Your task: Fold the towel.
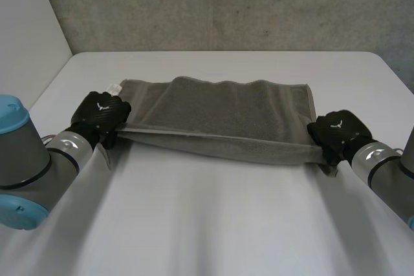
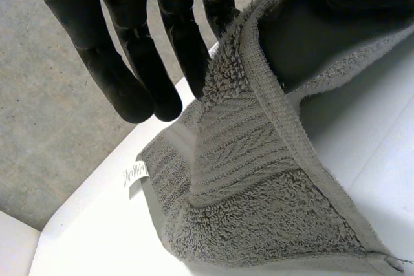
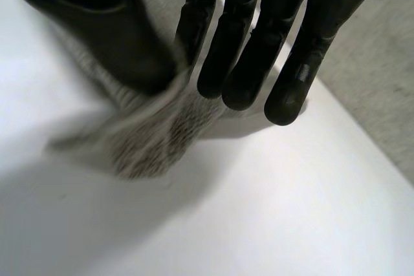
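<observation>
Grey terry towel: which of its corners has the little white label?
The towel's far corner beside the black left hand: the white label sticks out there; the far right corner has none.

- Left hand (image 2: pixel 123 63): palm cut off at the frame edge; thumb largely hidden behind the towel (image 2: pixel 259 179) edge it pinches.
- Label (image 2: pixel 135 173), beyond the left fingertips: print too small to read.
- Right hand (image 3: pixel 284 30): towel corner pinched between thumb and fingers is blurred, weave indistinct.
- Head view: both hands' fingers hidden under towel.
</observation>
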Robot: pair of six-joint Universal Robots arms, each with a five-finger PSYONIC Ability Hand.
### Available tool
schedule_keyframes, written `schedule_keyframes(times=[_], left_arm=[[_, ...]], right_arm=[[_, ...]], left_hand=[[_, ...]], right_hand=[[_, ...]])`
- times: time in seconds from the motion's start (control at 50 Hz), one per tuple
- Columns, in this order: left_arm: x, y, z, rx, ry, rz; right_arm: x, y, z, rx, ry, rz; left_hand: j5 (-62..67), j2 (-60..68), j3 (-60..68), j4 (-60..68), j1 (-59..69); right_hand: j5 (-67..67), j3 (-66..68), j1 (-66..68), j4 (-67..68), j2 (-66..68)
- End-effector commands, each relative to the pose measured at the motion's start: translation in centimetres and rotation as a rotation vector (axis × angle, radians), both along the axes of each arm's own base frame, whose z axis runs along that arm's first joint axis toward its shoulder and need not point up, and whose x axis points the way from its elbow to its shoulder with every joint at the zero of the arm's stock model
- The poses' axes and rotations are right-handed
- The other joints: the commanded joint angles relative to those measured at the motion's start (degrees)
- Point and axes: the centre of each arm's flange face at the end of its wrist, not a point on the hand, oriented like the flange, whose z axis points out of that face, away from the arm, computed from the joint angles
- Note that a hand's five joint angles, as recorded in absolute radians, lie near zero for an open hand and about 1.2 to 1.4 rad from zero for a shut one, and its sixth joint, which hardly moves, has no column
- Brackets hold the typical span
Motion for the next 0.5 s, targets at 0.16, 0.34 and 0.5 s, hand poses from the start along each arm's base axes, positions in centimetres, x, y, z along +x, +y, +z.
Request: schedule_keyframes(times=[0.16, 0.34, 0.5], left_arm=[[0.06, 0.05, -0.22, 0.007, -0.001, 0.001], [0.06, 0.05, -0.16, 0.005, -0.002, 0.001], [0.39, -0.18, -0.11, 0.003, -0.002, 0.011]], right_arm=[[-0.57, -0.64, -0.44, 0.025, 0.005, -0.026], [-0.71, -0.65, -0.24, 0.026, 0.006, -0.029], [-0.85, -0.44, -0.27, 0.066, 0.007, -0.034]], left_hand=[[-17.8, -6.6, -9.1, -7.6, -4.8], [-17.8, -6.6, -9.1, -7.6, -4.8], [-17.8, -6.6, -9.1, -7.6, -4.8]], right_hand=[[8.1, 8.0, 7.9, 8.0, 7.8], [10.5, 10.4, 10.3, 10.4, 10.2], [-12.4, -12.5, -12.7, -12.6, -12.8]])
